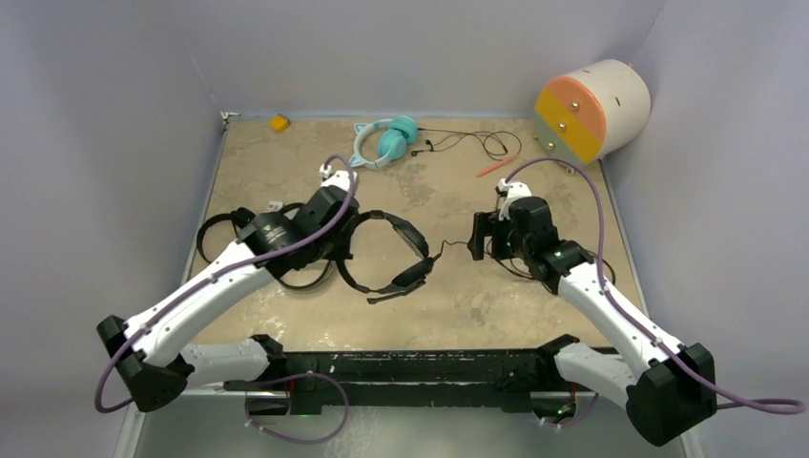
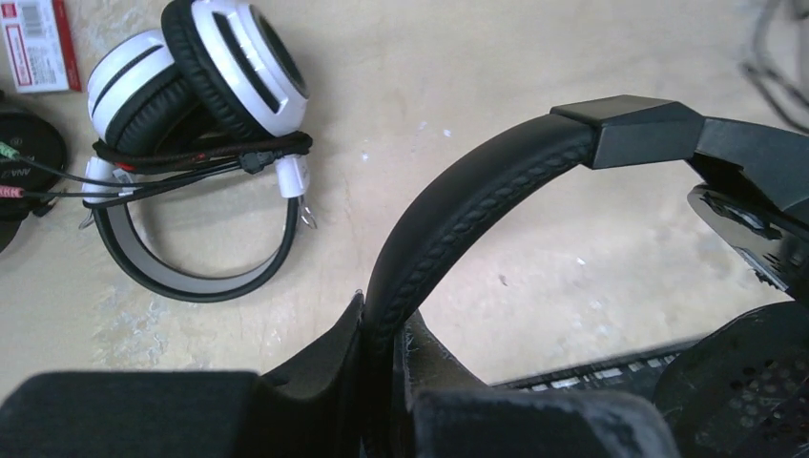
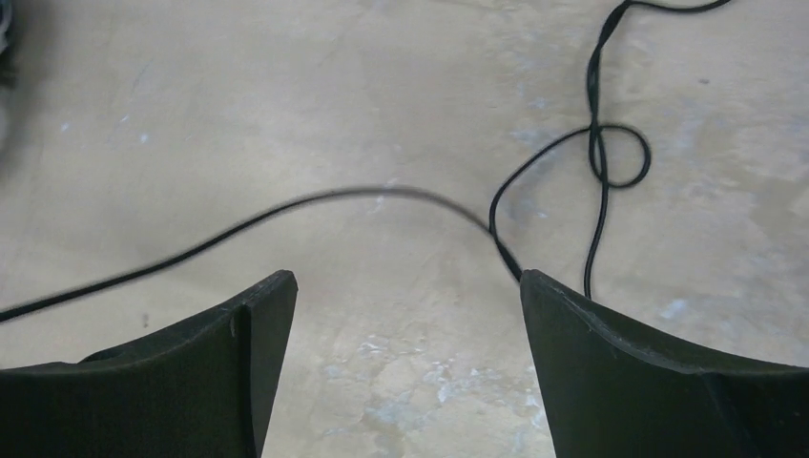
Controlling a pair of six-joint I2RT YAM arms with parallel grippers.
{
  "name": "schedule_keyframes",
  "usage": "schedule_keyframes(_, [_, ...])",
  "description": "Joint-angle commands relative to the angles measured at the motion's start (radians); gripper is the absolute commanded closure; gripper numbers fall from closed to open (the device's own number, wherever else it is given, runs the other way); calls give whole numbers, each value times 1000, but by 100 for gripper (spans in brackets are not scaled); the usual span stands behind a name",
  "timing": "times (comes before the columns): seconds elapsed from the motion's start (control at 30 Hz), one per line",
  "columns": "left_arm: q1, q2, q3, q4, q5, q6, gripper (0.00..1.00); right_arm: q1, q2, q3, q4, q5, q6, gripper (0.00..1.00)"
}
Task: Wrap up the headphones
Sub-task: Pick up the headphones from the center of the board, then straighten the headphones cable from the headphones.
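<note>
Top external view: black headset (image 1: 408,275) is held up over table centre, with the left gripper (image 1: 342,239) at its 9 o'clock, the right gripper (image 1: 480,236) at 3 o'clock and the teal headset (image 1: 386,141) at 12 o'clock.
Left wrist view: jaws are pinching tight on the padded headband (image 2: 477,196); the white-and-black headset (image 2: 191,105) is lying at 10 o'clock.
Right wrist view: jaws are standing wide apart, gripping nothing; a thin cable (image 3: 334,196) is crossing the table at 12 o'clock.

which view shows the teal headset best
Top view: the teal headset lies in full sight at the far side, cat ears and both cups visible. Neither wrist view shows it at all.
</note>
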Motion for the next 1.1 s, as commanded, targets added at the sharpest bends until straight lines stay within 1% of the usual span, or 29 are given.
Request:
schedule_keyframes(0.0, [4, -81, 149, -90, 122, 58, 100, 2, -42, -42, 118, -202, -58, 11])
schedule_keyframes(0.07, [4, -91, 210, -139, 141, 57, 100, 2, -93, -85, 210, -268, -99, 11])
schedule_keyframes(0.17, [4, -106, 283, -167, 208, 52, 100, 2, -163, -168, 368, -331, -145, 12])
schedule_keyframes(0.3, [4, -102, 361, -189, 257, 49, 100, 2, -218, -250, 511, -427, -142, 14])
schedule_keyframes(0.47, [4, -86, 441, -225, 219, 50, 100, 2, -279, -311, 551, -394, -132, 15])
schedule_keyframes(0.67, [4, -54, 480, -221, 182, 60, 100, 2, -366, -357, 564, -405, -111, 16])
schedule_keyframes(0.77, [4, -27, 505, -214, 169, 67, 100, 2, -392, -368, 569, -484, -107, 18])
schedule_keyframes(0.9, [6, 10, 570, -202, 176, 80, 100, 2, -399, -397, 647, -662, -93, 19])
schedule_keyframes(1.07, [9, 78, 681, -218, 193, 100, 100, 2, -371, -397, 748, -762, -77, 21])
